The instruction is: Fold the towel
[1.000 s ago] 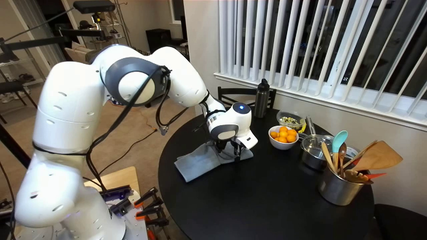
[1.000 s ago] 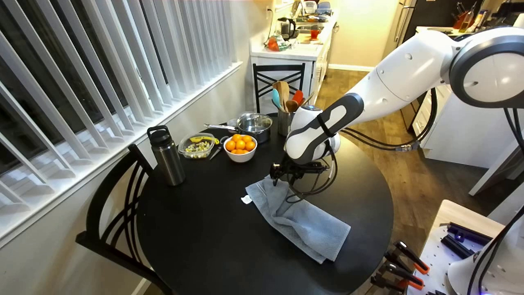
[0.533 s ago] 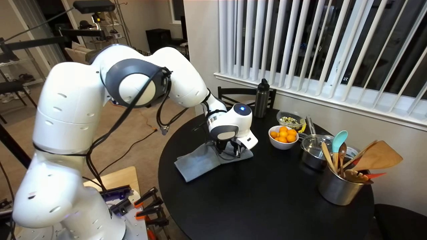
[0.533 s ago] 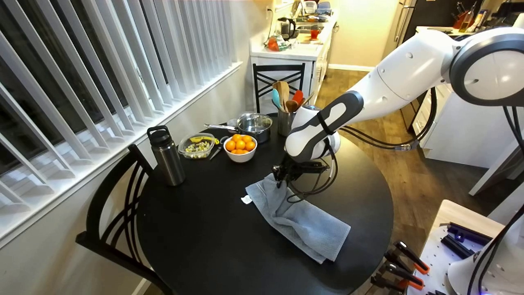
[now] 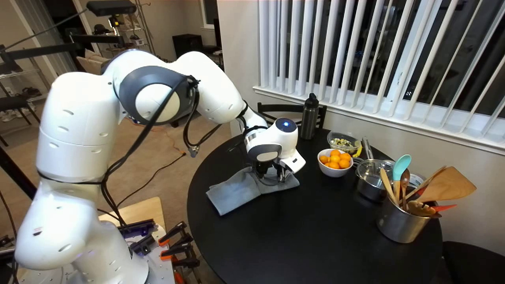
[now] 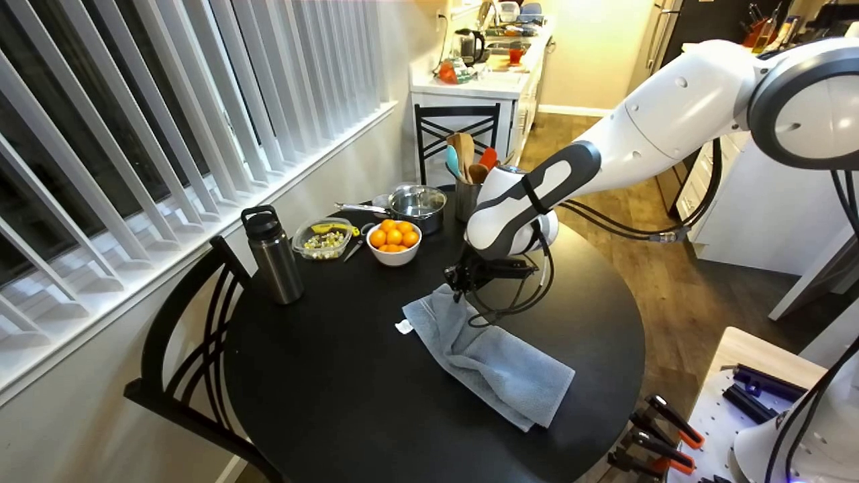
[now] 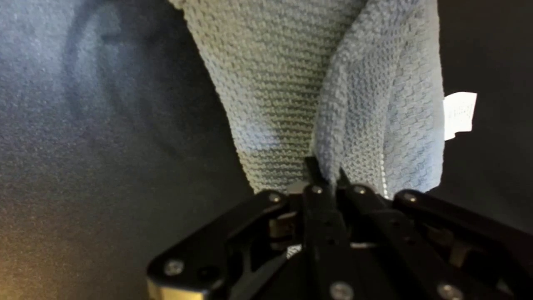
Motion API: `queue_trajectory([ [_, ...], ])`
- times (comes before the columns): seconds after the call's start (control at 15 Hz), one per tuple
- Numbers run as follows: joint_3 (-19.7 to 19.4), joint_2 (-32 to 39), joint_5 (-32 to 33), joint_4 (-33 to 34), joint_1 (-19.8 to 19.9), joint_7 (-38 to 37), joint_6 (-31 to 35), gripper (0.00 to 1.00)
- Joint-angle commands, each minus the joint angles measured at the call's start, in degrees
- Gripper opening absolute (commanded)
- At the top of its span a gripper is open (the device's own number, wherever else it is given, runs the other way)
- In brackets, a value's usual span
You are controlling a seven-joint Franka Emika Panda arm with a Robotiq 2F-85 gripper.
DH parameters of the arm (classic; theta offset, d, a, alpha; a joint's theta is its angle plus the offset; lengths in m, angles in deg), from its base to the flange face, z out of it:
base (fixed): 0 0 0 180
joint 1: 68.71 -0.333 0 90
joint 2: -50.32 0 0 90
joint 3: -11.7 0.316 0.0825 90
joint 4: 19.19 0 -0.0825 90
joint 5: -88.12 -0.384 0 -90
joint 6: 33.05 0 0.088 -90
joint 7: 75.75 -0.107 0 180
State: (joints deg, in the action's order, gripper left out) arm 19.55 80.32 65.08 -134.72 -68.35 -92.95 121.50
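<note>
The grey-blue towel (image 6: pixel 500 359) lies on the round black table as a long strip, partly doubled over and wrinkled near its middle. Its narrower end is under my gripper (image 6: pixel 458 295), and a white tag sticks out from that end. In the wrist view a raised ridge of the towel (image 7: pixel 275 83) runs down between the two fingertips, and my gripper (image 7: pixel 329 173) is shut on it. The towel's flatter end (image 5: pixel 232 193) rests towards the robot's base. The hand hides part of the cloth in an exterior view.
Beyond the gripper are a white bowl of oranges (image 6: pixel 394 256), a clear food container (image 6: pixel 321 248), a pot (image 6: pixel 419 209) and a steel utensil holder (image 5: pixel 402 227). A metal bottle (image 6: pixel 274 258) stands near the table's edge. Black chairs (image 6: pixel 188 349) surround the table.
The gripper's fingers have come together on the towel's ridge. The arm's elbow and hand have shifted slightly upward. The towel lies almost as before.
</note>
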Motion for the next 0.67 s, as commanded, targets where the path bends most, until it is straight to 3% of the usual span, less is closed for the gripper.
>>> queue_trajectory([
  [0.0,-0.4,-2.3,0.2,-0.3,-1.4,0.7,-1.4,0.03],
  [0.6,-0.9,2.3,2.5,9.3,-6.9,-0.9,-3.3,0.05],
])
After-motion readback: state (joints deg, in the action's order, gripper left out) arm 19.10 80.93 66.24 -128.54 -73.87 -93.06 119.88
